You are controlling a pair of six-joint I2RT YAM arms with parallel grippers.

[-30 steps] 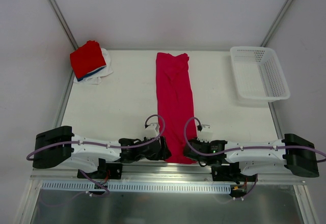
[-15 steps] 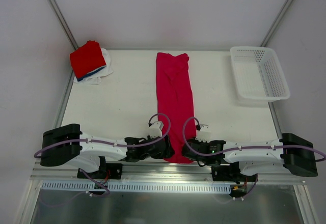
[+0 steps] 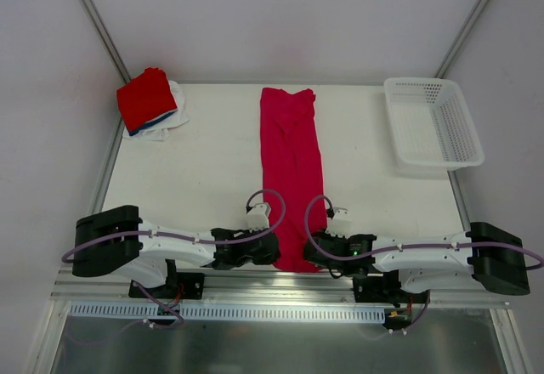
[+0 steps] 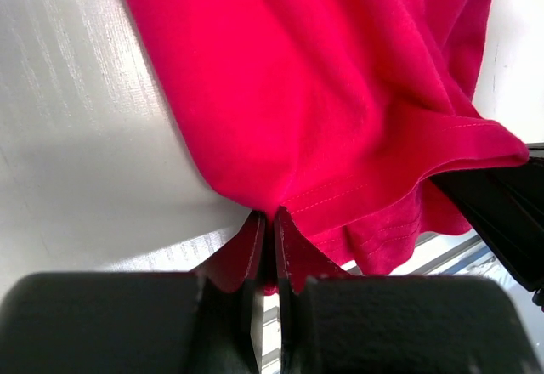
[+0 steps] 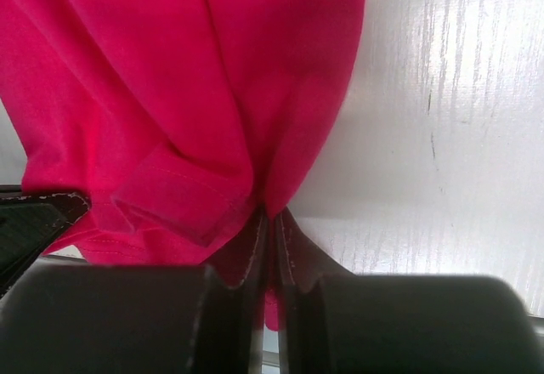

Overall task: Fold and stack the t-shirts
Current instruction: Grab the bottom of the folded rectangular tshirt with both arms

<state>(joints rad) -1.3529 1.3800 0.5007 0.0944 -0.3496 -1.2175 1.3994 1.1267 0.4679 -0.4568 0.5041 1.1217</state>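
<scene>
A crimson-pink t-shirt [image 3: 291,170] lies as a long narrow strip down the middle of the white table [image 3: 204,178]. My left gripper [image 3: 274,252] is shut on its near left corner. The left wrist view shows the crimson-pink t-shirt [image 4: 340,93] pinched between the left gripper's [image 4: 269,218] closed fingers. My right gripper [image 3: 311,253] is shut on the near right corner. In the right wrist view the crimson-pink t-shirt [image 5: 187,93] bunches into the right gripper's [image 5: 270,216] closed fingers. At the far left corner sits a pile of folded t-shirts [image 3: 150,102], bright red over blue and white.
A white plastic mesh basket [image 3: 431,126] stands at the far right of the table. Metal frame rails run along the table's left and right sides. The near edge of the table lies close to both grippers.
The left arm slid right onto the shirt's near left corner and its gripper closed on it. The right gripper tightened on the near right corner.
</scene>
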